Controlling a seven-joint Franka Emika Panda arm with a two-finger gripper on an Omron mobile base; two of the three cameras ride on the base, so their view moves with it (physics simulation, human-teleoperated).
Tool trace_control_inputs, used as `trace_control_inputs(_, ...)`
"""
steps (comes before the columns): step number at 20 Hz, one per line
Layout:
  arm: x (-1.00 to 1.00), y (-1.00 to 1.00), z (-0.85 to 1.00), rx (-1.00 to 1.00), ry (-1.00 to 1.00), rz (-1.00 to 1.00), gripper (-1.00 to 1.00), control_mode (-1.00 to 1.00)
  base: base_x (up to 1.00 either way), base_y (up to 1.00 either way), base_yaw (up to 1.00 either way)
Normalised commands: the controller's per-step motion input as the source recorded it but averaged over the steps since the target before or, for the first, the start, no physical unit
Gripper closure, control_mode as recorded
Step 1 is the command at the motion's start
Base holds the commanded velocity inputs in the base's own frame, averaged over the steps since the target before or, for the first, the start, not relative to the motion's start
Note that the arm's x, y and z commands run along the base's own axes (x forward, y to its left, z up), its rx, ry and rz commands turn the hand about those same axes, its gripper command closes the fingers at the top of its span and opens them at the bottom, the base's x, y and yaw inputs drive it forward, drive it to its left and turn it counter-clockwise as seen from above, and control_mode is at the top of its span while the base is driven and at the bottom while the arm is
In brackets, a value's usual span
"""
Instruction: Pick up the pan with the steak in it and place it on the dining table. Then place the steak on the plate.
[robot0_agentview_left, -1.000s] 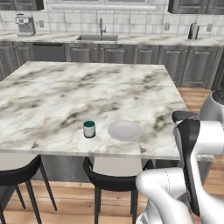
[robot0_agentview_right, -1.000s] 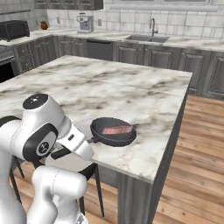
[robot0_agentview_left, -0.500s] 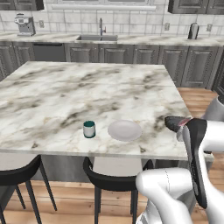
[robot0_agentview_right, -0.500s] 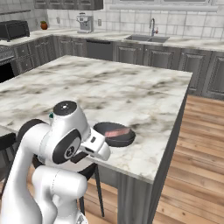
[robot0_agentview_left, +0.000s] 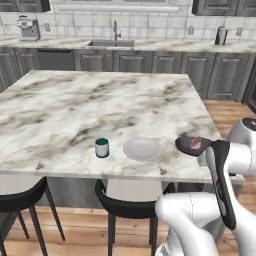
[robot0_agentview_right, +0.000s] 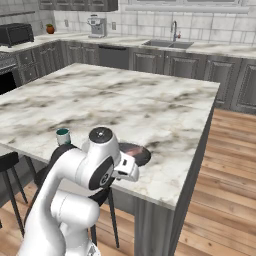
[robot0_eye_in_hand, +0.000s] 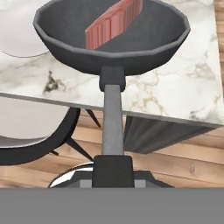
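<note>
The black pan (robot0_eye_in_hand: 111, 33) sits low over the front right corner of the dining table (robot0_agentview_left: 90, 105), and whether it touches the marble I cannot tell. The pinkish-red steak (robot0_eye_in_hand: 114, 24) lies inside it. The pan's long handle (robot0_eye_in_hand: 112, 118) runs back to my gripper (robot0_eye_in_hand: 113, 169), which is shut on the handle's end. From the left base view the pan (robot0_agentview_left: 191, 146) with the steak (robot0_agentview_left: 195, 143) is just right of the white plate (robot0_agentview_left: 142, 149). In the right base view my arm covers part of the pan (robot0_agentview_right: 137, 152). The plate (robot0_eye_in_hand: 17, 37) shows at the hand view's upper left.
A small teal cup (robot0_agentview_left: 102, 147) stands left of the plate, also seen as the cup (robot0_agentview_right: 63, 135) from the right. Black stools (robot0_agentview_left: 127, 205) are tucked under the table's front edge. Counters with a sink (robot0_agentview_left: 111, 43) line the back wall. Wooden floor lies to the right.
The arm has swung lower and further over the table's front edge. The pan has come out from behind it in the left base view, a little closer to the plate.
</note>
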Motion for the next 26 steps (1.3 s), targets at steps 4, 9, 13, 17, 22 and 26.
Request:
trace_control_inputs(4,0.14,-0.33,-0.48,0.00,-0.05,0.12,1.00,-1.00,0.00,0.00,0.00)
trace_control_inputs(9,0.00,-0.16,-0.29,-0.02,-0.03,0.01,1.00,-1.00,0.00,0.00,0.00)
trace_control_inputs(13,0.05,0.00,-0.06,-0.01,0.00,0.00,1.00,-1.00,0.00,0.00,0.00)
trace_control_inputs(17,0.14,0.00,-0.28,-0.07,-0.04,0.00,1.00,-1.00,0.00,0.00,0.00)
trace_control_inputs(22,0.10,0.00,-0.30,-0.10,-0.04,0.00,1.00,-1.00,0.00,0.00,0.00)
trace_control_inputs(26,0.31,0.00,-0.33,-0.06,-0.04,0.00,1.00,-1.00,0.00,0.00,0.00)
